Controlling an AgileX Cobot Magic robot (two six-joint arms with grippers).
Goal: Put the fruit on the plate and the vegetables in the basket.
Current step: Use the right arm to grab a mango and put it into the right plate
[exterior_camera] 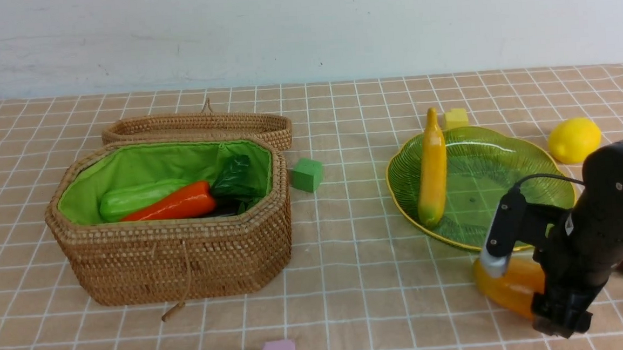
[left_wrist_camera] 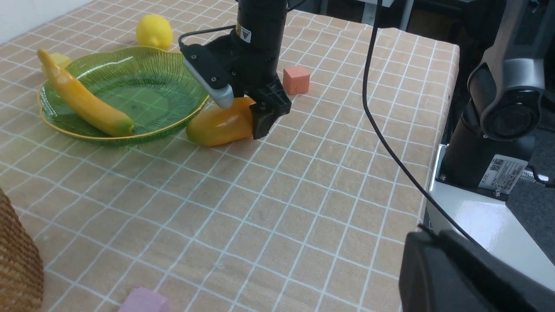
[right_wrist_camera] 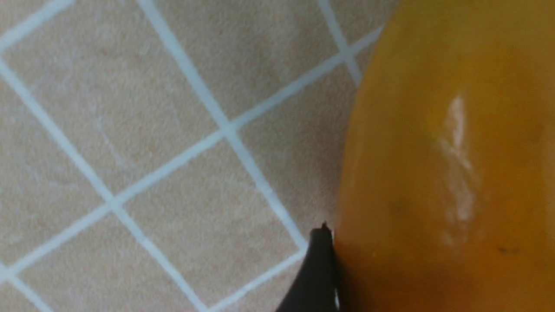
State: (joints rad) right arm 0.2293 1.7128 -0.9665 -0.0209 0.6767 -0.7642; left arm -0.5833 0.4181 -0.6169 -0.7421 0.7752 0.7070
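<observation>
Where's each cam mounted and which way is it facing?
Front: between the arms, facing forward over the table to the wall; right arm at lower right, right claw at the mango.
Left wrist: on the left arm, facing across at the right claw, plate and banana; dark corner part is likely the left claw.
Right wrist: on the right arm, facing down, close on the mango; one fingertip shows.
Shared: all three see the mango.
</observation>
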